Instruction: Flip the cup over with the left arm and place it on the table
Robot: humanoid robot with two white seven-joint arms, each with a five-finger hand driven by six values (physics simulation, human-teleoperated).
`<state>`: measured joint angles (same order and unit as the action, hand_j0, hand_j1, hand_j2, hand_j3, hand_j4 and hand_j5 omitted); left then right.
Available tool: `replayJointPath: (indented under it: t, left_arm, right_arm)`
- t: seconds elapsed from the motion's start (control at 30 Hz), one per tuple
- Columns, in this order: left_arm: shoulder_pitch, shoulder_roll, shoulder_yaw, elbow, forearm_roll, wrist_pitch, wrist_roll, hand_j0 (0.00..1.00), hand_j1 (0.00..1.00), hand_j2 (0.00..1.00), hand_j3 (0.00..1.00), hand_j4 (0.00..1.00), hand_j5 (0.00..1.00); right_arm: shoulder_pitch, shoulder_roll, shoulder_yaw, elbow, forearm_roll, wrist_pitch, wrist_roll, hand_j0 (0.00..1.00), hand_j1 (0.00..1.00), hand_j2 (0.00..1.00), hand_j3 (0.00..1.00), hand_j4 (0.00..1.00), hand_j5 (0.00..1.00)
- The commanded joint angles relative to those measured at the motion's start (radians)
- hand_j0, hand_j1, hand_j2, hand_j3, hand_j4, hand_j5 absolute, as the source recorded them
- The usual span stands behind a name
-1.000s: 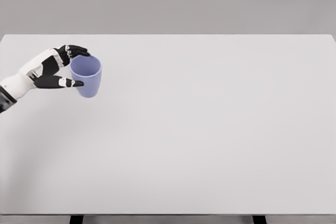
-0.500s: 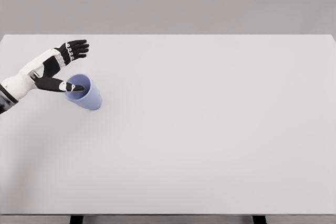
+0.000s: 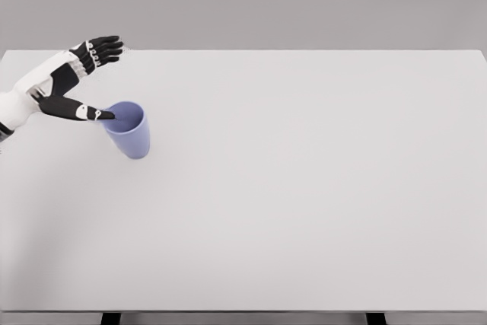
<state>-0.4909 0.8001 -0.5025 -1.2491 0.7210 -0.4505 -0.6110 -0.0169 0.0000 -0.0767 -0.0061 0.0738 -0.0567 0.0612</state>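
the cup [image 3: 128, 130] stands on the table [image 3: 304, 188] at its far left, mouth up and seemingly a little tilted, lavender-blue, its rim facing us so that we see down into it. just beside it is our left hand [image 3: 76, 81], fingers spread wide and holding nothing: the thumb [image 3: 90, 113] reaches toward the near left part of the rim and appears to overlap it, though we cannot tell whether it touches, while the other fingers [image 3: 103, 47] are raised well clear behind, toward the far edge. the right arm is not in view. we judge that the flip is done and the placing nearly finished, since the cup rests on its base with no grasp around it; the step in hand looks like the release. what the next move calls for, in our view, is to draw the thumb away from the rim without brushing it, up and to the left, so the cup does not tip. the cup sits near the left edge of the table and not far from the far edge, so room is tight on that side; to the right and toward us the surface runs wide and bare of anything we can see.
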Motion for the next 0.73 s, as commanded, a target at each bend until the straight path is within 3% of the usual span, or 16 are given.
replayJointPath:
  t: [0.0,0.03,0.07,0.1,0.13,0.17,0.23,0.27,0.3,0.7]
  left_arm:
    - [0.000,0.137,0.001,-0.020,0.001,-0.046,0.000,1.00,1.00,1.00,1.00,1.00,1.00]
    - [-0.002,0.163,-0.001,-0.010,-0.011,-0.037,0.000,1.00,1.00,1.00,1.00,1.00,1.00]
    - [-0.005,0.169,-0.001,-0.003,-0.089,-0.037,0.000,1.00,1.00,1.00,1.00,1.00,1.00]
    - [-0.011,0.168,-0.001,-0.004,-0.266,-0.046,0.000,1.00,1.00,1.00,1.00,1.00,1.00]
    - [-0.023,0.166,0.001,-0.004,-0.379,-0.048,0.000,1.00,1.00,1.00,1.00,1.00,1.00]
    - [-0.029,0.166,0.001,0.003,-0.451,-0.047,0.000,1.00,1.00,1.00,1.00,1.00,1.00]
    - [-0.037,0.171,-0.001,0.016,-0.505,-0.048,0.000,1.00,1.00,1.00,1.00,1.00,1.00]
    - [-0.041,0.171,0.001,0.016,-0.632,-0.050,0.000,1.00,1.00,1.00,1.00,1.00,1.00]
    - [-0.044,0.169,0.001,0.013,-0.667,-0.050,0.000,1.00,1.00,1.00,1.00,1.00,1.00]
    - [-0.048,0.153,-0.007,0.016,-0.713,-0.042,0.000,1.00,1.00,1.00,1.00,1.00,1.00]
  right_arm:
    - [0.000,0.000,0.000,0.000,0.000,0.000,0.000,1.00,1.00,1.00,1.00,1.00,1.00]
    - [0.000,0.000,0.000,0.000,0.000,0.000,0.000,1.00,1.00,1.00,1.00,1.00,1.00]
    - [0.000,0.000,0.000,0.000,0.000,0.000,0.000,1.00,1.00,1.00,1.00,1.00,1.00]
    - [0.000,0.000,0.000,0.000,0.000,0.000,0.000,1.00,1.00,1.00,1.00,1.00,1.00]
    - [0.000,0.000,0.000,0.000,0.000,0.000,0.000,1.00,1.00,1.00,1.00,1.00,1.00]
    - [0.000,0.000,0.000,0.000,0.000,0.000,0.000,1.00,1.00,1.00,1.00,1.00,1.00]
    - [0.000,0.000,0.000,0.000,0.000,0.000,0.000,1.00,1.00,1.00,1.00,1.00,1.00]
    - [0.000,0.000,0.000,0.000,0.000,0.000,0.000,1.00,1.00,1.00,1.00,1.00,1.00]
    - [0.000,0.000,0.000,0.000,0.000,0.000,0.000,1.00,1.00,1.00,1.00,1.00,1.00]
    - [0.000,0.000,0.000,0.000,0.000,0.000,0.000,1.00,1.00,1.00,1.00,1.00,1.00]
